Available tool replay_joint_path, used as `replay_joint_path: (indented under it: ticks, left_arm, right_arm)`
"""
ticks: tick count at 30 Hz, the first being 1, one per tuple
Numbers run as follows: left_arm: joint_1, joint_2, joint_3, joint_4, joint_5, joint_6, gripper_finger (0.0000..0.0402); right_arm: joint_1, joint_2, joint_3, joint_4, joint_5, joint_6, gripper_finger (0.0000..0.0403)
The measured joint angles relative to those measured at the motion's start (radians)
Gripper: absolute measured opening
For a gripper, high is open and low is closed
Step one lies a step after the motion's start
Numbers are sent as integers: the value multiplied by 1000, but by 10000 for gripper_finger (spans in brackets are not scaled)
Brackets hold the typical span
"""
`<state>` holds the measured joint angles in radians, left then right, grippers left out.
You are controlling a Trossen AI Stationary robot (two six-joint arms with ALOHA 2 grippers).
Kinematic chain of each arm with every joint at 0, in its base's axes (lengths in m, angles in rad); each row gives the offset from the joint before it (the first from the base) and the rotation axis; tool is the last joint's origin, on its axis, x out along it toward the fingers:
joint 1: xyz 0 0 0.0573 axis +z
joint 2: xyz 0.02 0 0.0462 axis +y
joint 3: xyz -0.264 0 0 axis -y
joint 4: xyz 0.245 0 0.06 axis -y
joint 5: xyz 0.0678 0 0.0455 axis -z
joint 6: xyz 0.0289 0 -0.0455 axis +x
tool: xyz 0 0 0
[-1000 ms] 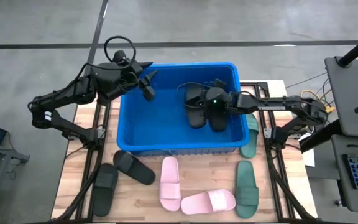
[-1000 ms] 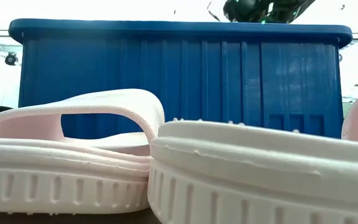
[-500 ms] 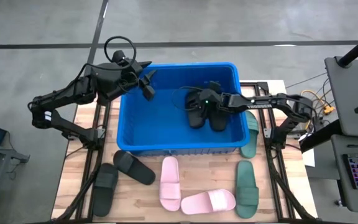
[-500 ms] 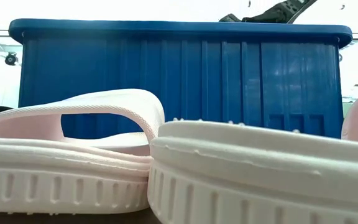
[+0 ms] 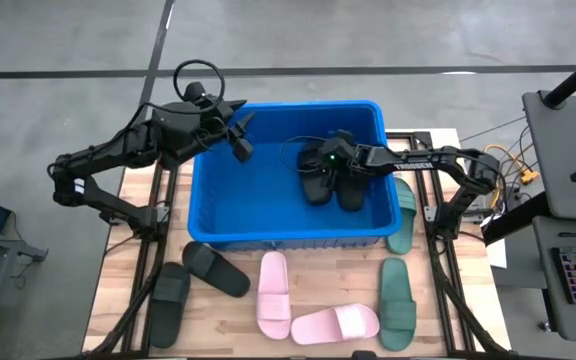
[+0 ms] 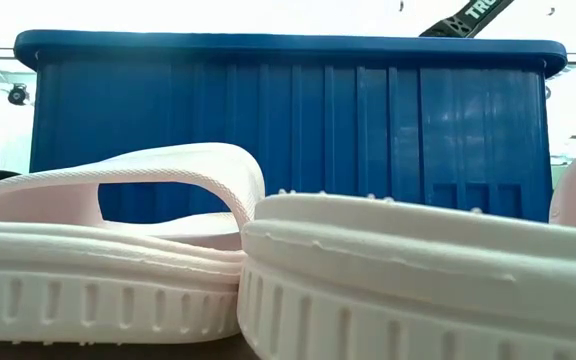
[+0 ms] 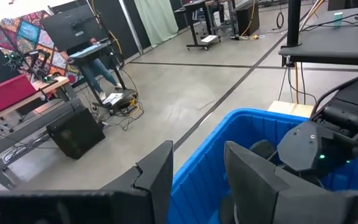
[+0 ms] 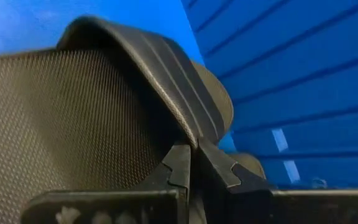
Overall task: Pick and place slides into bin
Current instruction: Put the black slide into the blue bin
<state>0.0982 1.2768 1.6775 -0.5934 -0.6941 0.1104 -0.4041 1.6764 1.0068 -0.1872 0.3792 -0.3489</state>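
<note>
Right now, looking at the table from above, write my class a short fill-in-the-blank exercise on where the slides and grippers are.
1. The bin holds ____ black slides.
2. The two slides lying on the table right of the bin are dark ____.
3. The right gripper is ____ the bin, at the black slides.
4. The left gripper is at the bin's far-____ corner.

Missing words: two; green; inside; left

Pink slides [image 6: 118, 260] close up; blue bin [image 6: 288, 120] behind.
</note>
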Motion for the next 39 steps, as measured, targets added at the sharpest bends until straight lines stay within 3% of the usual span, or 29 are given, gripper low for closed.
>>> replay_joint_path:
  ticks: [14, 24, 30, 36, 39]
  left_arm:
    - [0, 28, 0, 1, 0, 1, 128]
    - [0, 31, 0, -1, 0, 9, 128]
    - [0, 31, 0, -1, 1, 10, 128]
    - [0, 31, 0, -5, 1, 11, 128]
    - [0, 31, 0, -28, 0, 11, 128]
  right_arm:
    - [-7, -5, 2, -70, 25, 0, 60]
    - [-7, -6, 110, -237, 58, 13, 119]
    - [-8, -8, 196, -366, -16, 59, 139]
    - [-8, -8, 235, -368, -24, 144, 139]
    - [-10, -8, 246, -367, -142, 79, 134]
